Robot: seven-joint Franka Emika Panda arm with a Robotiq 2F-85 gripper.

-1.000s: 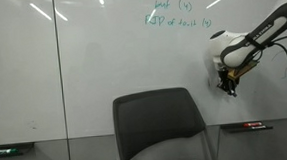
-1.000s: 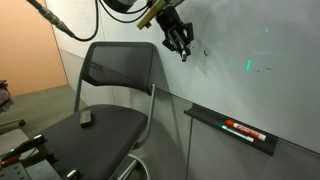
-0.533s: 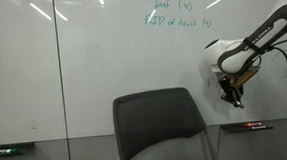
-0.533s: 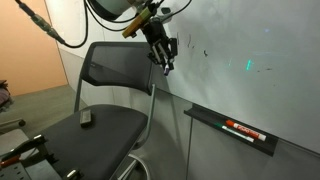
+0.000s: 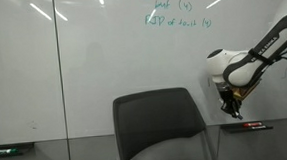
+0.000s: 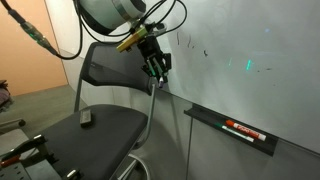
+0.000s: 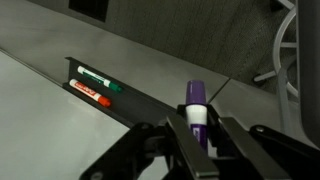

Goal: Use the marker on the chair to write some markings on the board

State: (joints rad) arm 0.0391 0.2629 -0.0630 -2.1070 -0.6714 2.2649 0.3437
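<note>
My gripper is shut on the marker, which has a purple end and a white body and stands upright between the fingers. In an exterior view the gripper hangs just beside the chair's backrest, a little off the board. The dark grey chair stands in front of the white board, which carries green handwriting. A few small dark marks show on the board near the gripper.
A tray under the board holds a red-and-white marker; the wrist view shows it next to a green marker. A small grey object lies on the chair seat. Another tray sits far along the board.
My gripper has moved down and away from the board's marks toward the chair's backrest, still holding the marker.
</note>
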